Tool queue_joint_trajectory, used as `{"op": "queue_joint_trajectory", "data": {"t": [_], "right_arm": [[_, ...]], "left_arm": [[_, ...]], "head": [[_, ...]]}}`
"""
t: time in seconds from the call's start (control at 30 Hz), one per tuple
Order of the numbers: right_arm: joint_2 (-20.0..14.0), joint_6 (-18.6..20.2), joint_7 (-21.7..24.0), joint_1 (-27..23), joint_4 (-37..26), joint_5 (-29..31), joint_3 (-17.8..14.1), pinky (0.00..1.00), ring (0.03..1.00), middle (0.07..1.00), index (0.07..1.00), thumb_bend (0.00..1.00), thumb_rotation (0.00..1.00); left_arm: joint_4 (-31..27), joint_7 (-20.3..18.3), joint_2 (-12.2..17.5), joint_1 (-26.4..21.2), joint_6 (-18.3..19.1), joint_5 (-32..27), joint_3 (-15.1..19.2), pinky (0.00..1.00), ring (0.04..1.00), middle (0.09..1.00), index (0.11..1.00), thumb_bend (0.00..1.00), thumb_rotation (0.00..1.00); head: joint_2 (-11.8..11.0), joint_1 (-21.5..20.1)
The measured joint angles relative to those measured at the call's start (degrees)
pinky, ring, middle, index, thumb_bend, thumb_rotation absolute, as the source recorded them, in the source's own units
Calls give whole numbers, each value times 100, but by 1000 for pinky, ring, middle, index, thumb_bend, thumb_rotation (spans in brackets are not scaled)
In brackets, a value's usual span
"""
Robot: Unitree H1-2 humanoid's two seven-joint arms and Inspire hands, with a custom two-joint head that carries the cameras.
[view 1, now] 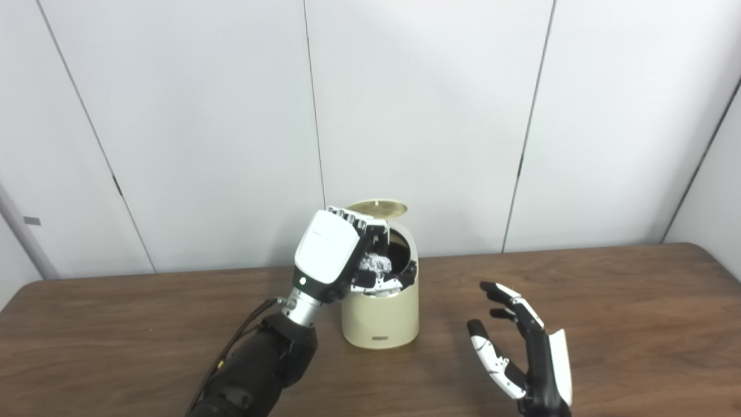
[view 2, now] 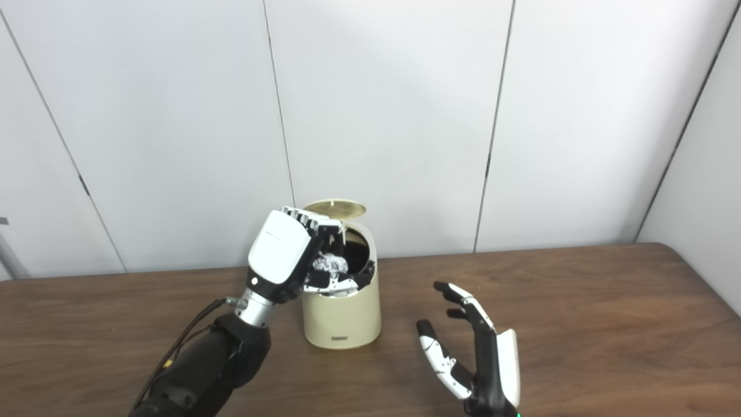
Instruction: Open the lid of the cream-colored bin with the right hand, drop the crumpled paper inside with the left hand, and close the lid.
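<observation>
In the left eye view I'm holding the crumpled paper (view 1: 376, 263) in my left hand (view 1: 336, 255), fingers curled round it right over the mouth of the cream-colored bin (view 1: 380, 315), whose lid (view 1: 377, 208) is standing open near the table's (view 1: 608, 301) far edge — this is the drop, I'd say, and it calls for loosening those fingers. In the right eye view my right hand (view 2: 474, 359) is resting wide and empty by the near edge, with bare wood between it and the bin for reaching the lid afterwards.

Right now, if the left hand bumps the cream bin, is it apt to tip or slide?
Probably slides or tips easily: the bin looks small and light, taller than wide. The raised lid and left hand, holding crumpled paper at the opening, sit high, so a push there favours tipping.
</observation>
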Motion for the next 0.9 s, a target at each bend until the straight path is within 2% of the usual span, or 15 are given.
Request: {"op": "queue_joint_trajectory", "data": {"t": [0.17, 0.47, 0.53, 0.6, 0.7, 0.9], "right_arm": [[27, 29, 0, 35, -28, -13, 54, 652, 760, 773, 740, 220, 590], [27, 44, 0, 57, -52, -38, 93, 642, 756, 771, 736, 205, 530], [27, 63, 0, 61, -54, -38, 97, 635, 754, 772, 737, 206, 533], [32, 117, 0, 69, -59, -38, 101, 639, 755, 771, 737, 207, 537], [40, 147, 0, 79, -71, -41, 108, 641, 755, 771, 737, 204, 543], [41, 154, 0, 86, -77, -46, 125, 646, 760, 774, 741, 197, 557]], "left_arm": [[241, 185, -9, -48, -13, -27, -56, 50, 84, 139, 198, 631, 96], [780, 552, -67, -281, -102, -71, -188, 60, 94, 147, 198, 639, 109], [792, 563, -81, -282, -104, -98, -192, 64, 98, 151, 193, 693, 127], [813, 563, -86, -285, -122, -136, -192, 73, 109, 165, 201, 736, 187], [833, 524, -86, -288, -160, -212, -189, 109, 152, 221, 259, 785, 286], [757, 231, -71, -271, -204, -424, -166, 184, 237, 309, 345, 882, 358]], "head": [[9, -26], [18, -26], [26, -26], [26, -26], [26, -26], [35, -18]]}}
